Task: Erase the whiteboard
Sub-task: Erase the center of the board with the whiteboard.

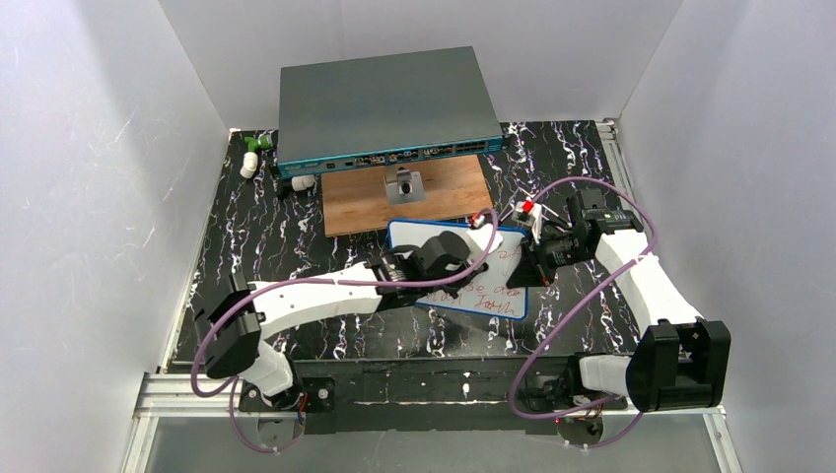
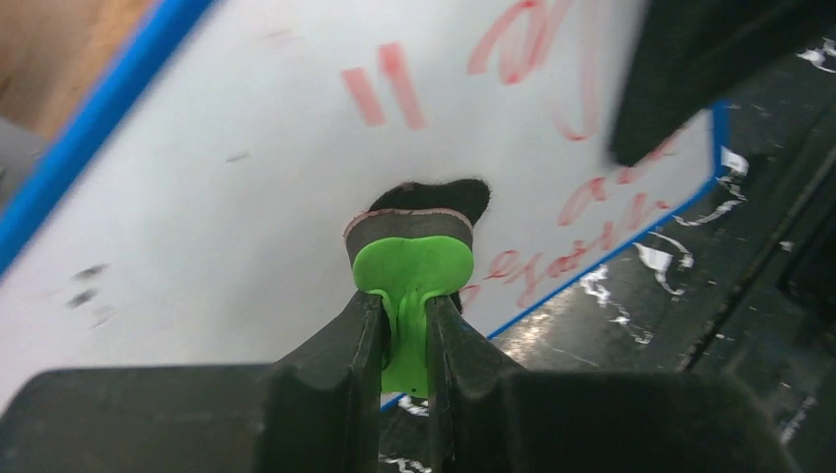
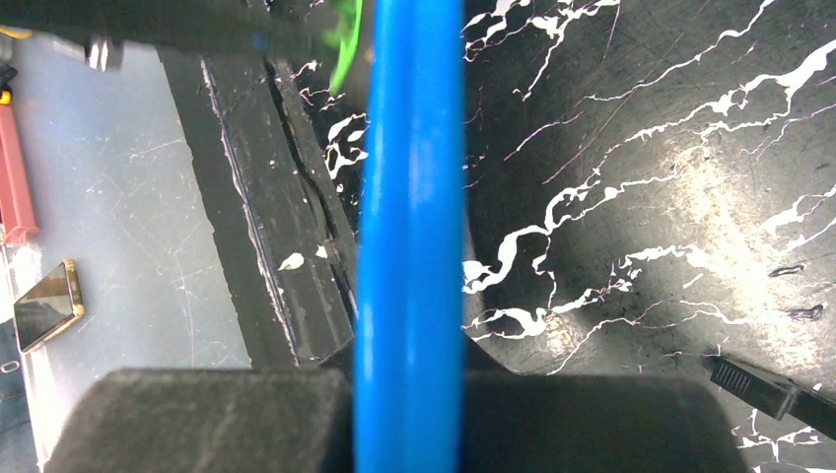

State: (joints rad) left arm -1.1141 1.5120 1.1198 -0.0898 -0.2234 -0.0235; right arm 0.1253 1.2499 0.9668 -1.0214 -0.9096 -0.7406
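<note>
The whiteboard [image 1: 498,291] is held up above the black marbled table, blue-framed, with red handwriting [image 2: 384,84] across its right and lower part; its left part is wiped white. My left gripper [image 2: 405,310] is shut on the green eraser [image 2: 414,266], whose black felt presses on the board [image 2: 246,148] near its middle. In the top view this gripper [image 1: 475,258] sits over the board. My right gripper [image 1: 530,264] is shut on the board's blue frame [image 3: 409,197] at its right edge; the frame runs straight up between the jaws of that gripper [image 3: 409,365].
A grey-teal network switch [image 1: 384,103] stands at the back on a brown wooden board [image 1: 365,205], which carries a small grey part [image 1: 404,184]. White and green bits [image 1: 254,153] lie at the back left. A red-tipped item [image 1: 527,209] lies beside the right wrist.
</note>
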